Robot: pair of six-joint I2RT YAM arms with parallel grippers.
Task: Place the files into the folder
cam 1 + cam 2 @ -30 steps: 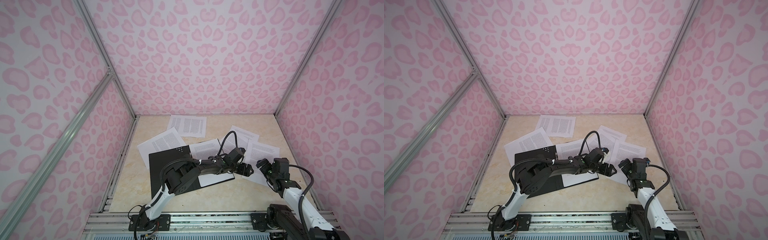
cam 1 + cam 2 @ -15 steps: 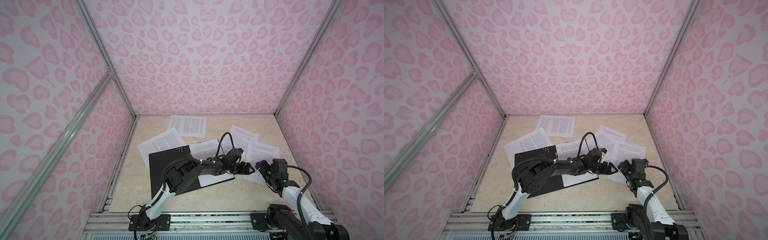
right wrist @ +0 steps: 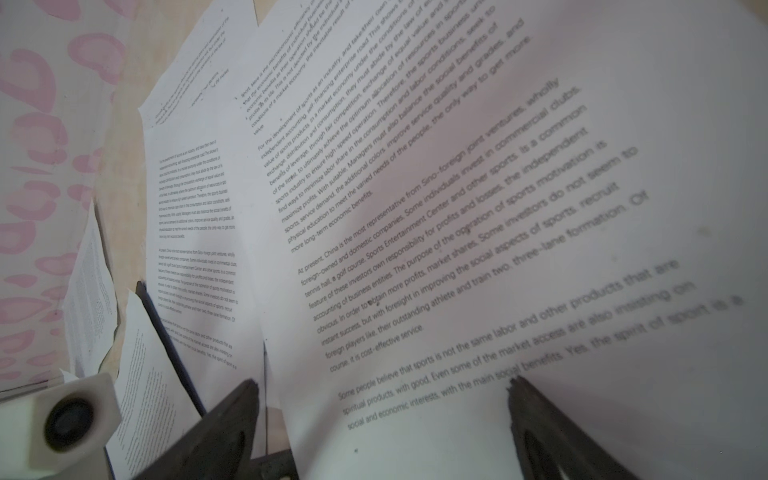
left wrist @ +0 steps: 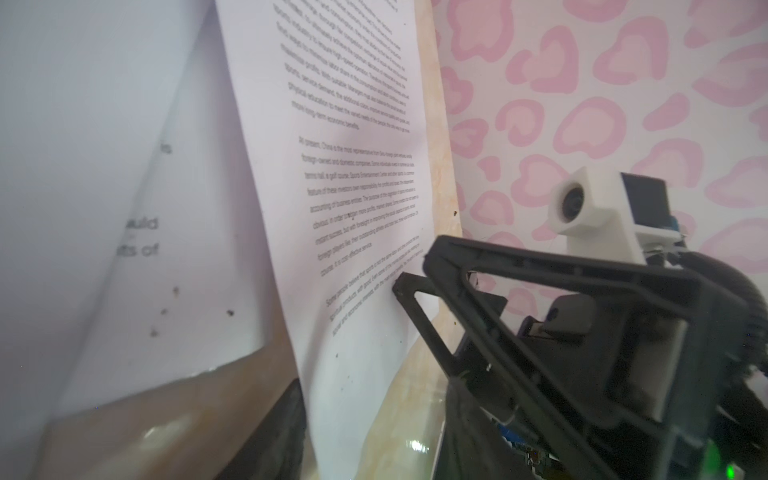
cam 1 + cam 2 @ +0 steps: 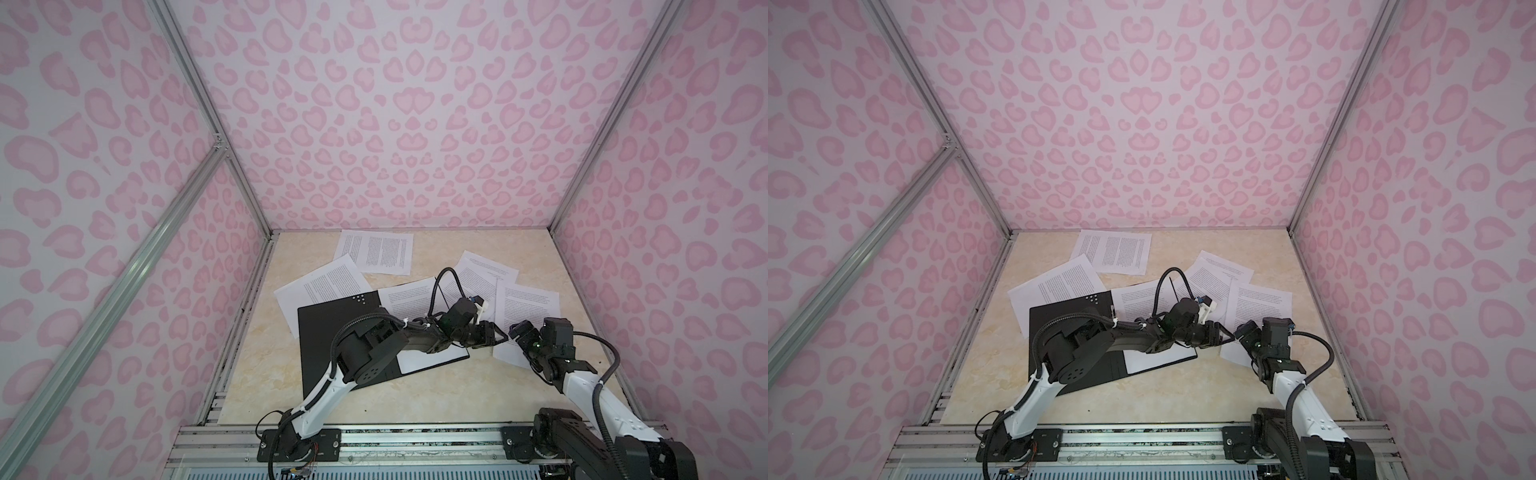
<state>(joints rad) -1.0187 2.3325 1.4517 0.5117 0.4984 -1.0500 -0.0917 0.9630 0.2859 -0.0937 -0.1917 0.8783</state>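
Note:
The folder (image 5: 328,328) (image 5: 1059,328) lies open on the table with its black inside up, and one white sheet (image 5: 432,358) rests on its right half. More files lie loose round it in both top views. The rightmost printed sheet (image 5: 528,307) (image 3: 457,208) has its near edge bowed up off the table. My left gripper (image 5: 495,335) (image 5: 1224,335) (image 4: 374,436) reaches across to that edge, and the paper (image 4: 353,232) runs between its jaws, which stand apart. My right gripper (image 5: 518,332) (image 5: 1246,332) (image 3: 382,399) is open on the same sheet, one fingertip (image 4: 401,287) touching the paper.
Loose sheets lie at the back (image 5: 376,251), back left (image 5: 316,286), centre (image 5: 407,297) and back right (image 5: 482,270). Pink patterned walls close in on three sides; the right wall (image 5: 665,291) is near my right arm. An aluminium rail (image 5: 415,440) runs along the front.
My left gripper's jaws have narrowed around the sheet's raised edge and it has edged right. The right gripper has shifted slightly left and stayed wide open.

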